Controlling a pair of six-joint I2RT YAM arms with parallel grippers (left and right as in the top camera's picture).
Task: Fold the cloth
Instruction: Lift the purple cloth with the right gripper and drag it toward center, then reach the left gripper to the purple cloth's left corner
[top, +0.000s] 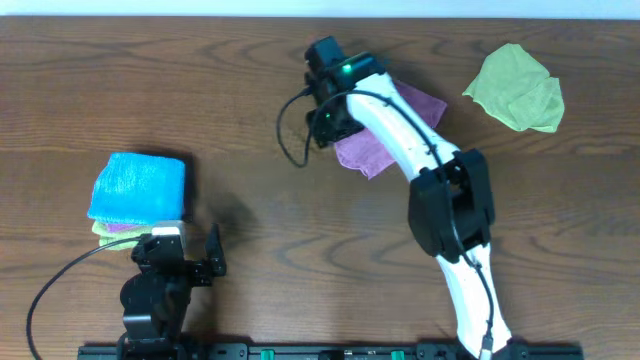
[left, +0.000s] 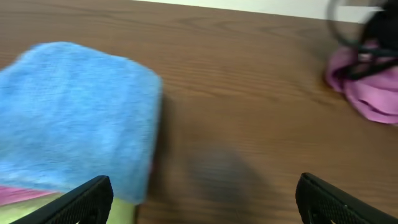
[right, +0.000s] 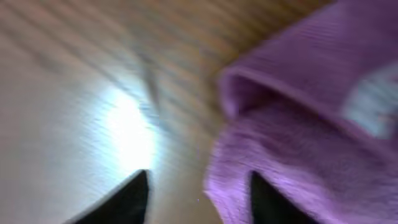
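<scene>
- Cloth (top: 362, 153) lies rumpled on the far middle of the counter (top: 200, 90), partly hidden beneath my right arm.
- My right hand (right: 198, 198) is spread, low at the cloth's left edge; a raised fold sits just beside one finger, nothing pinched.
- My left hand (left: 205, 202) is spread too, near the blue cloth (top: 138, 185), well apart from the work.
- Risk, as I judge it: closing here could catch two bunched layers, lifting the cloth as a lump instead of one clean edge.
- Wrist view is blurred, so I could misjudge the edge and pinch bare counter.
</scene>
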